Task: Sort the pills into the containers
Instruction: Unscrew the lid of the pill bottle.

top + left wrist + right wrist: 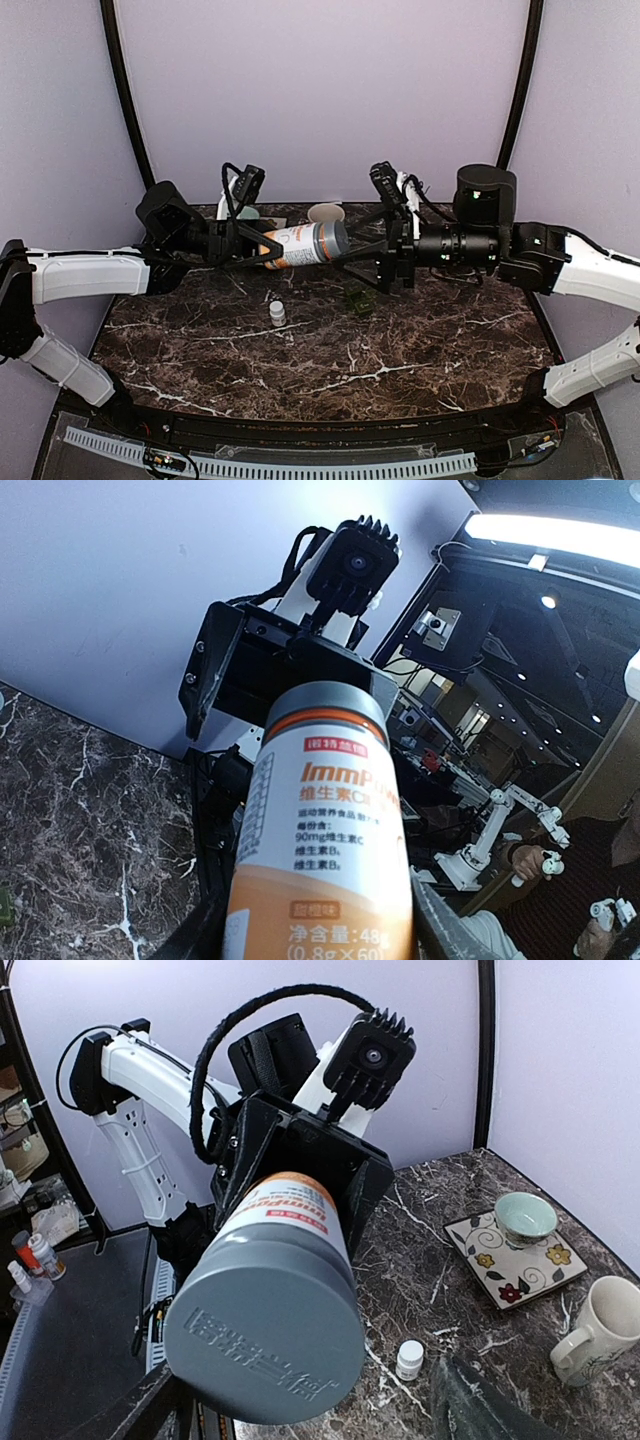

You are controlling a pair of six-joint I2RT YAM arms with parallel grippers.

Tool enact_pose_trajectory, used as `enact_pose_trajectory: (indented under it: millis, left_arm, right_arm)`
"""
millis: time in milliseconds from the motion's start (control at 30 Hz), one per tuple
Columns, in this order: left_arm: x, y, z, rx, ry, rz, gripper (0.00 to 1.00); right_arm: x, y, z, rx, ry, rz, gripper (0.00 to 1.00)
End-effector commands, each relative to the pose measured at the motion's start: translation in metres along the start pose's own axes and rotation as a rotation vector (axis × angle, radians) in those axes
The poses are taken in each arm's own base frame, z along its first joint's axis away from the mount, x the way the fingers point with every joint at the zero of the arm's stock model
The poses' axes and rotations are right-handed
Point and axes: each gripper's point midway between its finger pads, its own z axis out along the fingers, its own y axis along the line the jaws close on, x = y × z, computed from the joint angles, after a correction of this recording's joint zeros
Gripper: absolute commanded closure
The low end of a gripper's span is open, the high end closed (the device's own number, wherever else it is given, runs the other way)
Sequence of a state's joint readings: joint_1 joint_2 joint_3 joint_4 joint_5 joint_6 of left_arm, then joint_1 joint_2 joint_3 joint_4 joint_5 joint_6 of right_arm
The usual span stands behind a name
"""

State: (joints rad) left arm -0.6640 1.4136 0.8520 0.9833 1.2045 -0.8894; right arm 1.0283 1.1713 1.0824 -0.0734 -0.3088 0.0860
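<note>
left arm: reaches in from the left with the forearm near level and the wrist turned toward the middle, above the table.
left gripper: clenched on the label end of the pill bottle, which lies on its side in the air, cap to the right.
right arm: comes in level from the right, its wrist facing the bottle's cap end head on.
right gripper: released, fingers spread to either side of the grey cap, with gaps showing.
pill box: dark green, flat on the table, below the bottle's cap end and a little toward the arm bases. it sits under the right gripper, and neither gripper touches it.
small white bottle: upright on the table below the bottle's label end.
mug: just behind the bottle's cap.
</note>
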Motion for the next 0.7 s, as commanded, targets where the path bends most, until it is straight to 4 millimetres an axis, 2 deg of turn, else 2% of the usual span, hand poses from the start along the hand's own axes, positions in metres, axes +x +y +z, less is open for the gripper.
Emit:
enact_pose_trajectory:
  millis: [0, 100, 333, 667]
  left_arm:
    - [-0.015, -0.023, 0.001, 0.038, -0.005, 0.123, 1.0]
    - [-0.017, -0.023, 0.001, 0.042, -0.008, 0.125, 1.0]
    - [-0.021, -0.021, 0.001, 0.017, -0.02, 0.155, 1.0]
    - [-0.017, 0.005, -0.004, -0.139, -0.052, 0.253, 1.0]
  right_arm:
    - [-0.02, -0.003, -0.012, 0.032, -0.07, 0.035, 0.16]
    - [-0.016, -0.007, -0.013, 0.053, -0.071, 0.068, 0.13]
    - [-0.013, -0.014, -0.014, 0.088, -0.083, 0.193, 0.12]
    - [-0.037, -0.02, -0.023, 0.094, -0.188, 0.578, 0.13]
